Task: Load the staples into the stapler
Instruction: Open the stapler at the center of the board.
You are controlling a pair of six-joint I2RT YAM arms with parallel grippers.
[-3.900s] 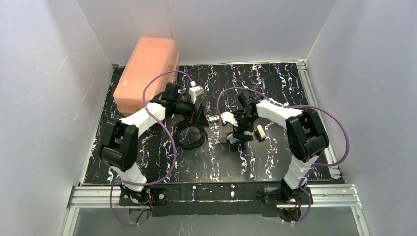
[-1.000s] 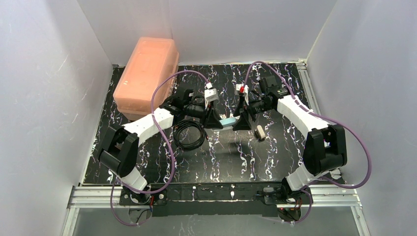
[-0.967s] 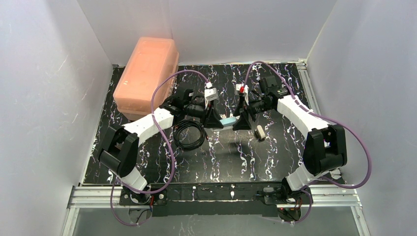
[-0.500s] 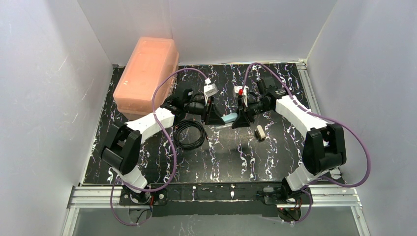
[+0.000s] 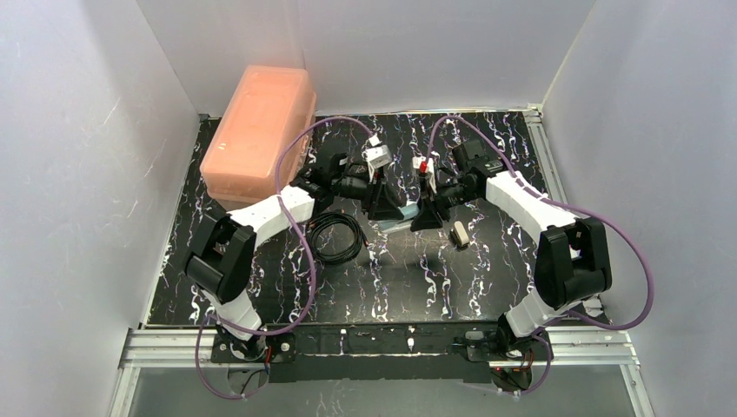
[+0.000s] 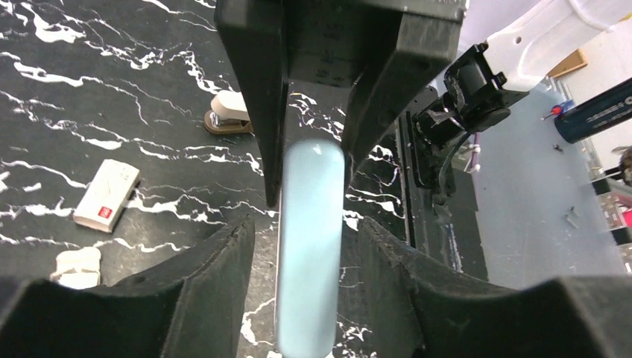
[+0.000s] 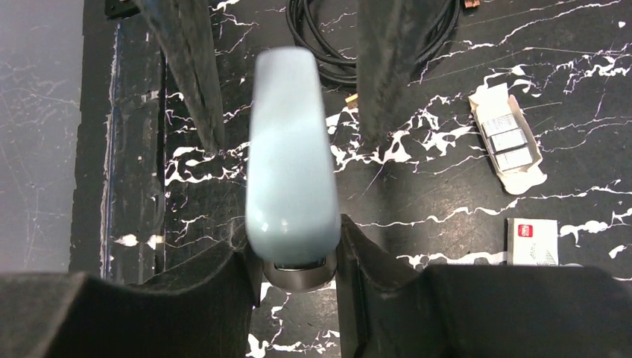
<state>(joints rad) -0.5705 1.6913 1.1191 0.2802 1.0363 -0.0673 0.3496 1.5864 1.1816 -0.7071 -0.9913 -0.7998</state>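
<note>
Light-blue glossy plastic oblong stapler [image 5: 401,211] held off the black marbled table [image 5: 391,287], mid-table, long axis running left-right between the two grippers.
One rounded end points into left gripper [image 6: 305,227], fingers spread either side with gaps; right gripper [image 7: 294,246] pinches the other end, grey metal showing under the shell. The left arm [image 5: 265,208] and right arm [image 5: 521,195] bend inward, grippers facing tip to tip. Silvery staples [image 7: 509,139] lie in an open cardboard sleeve [image 7: 523,177] on the table.
</note>
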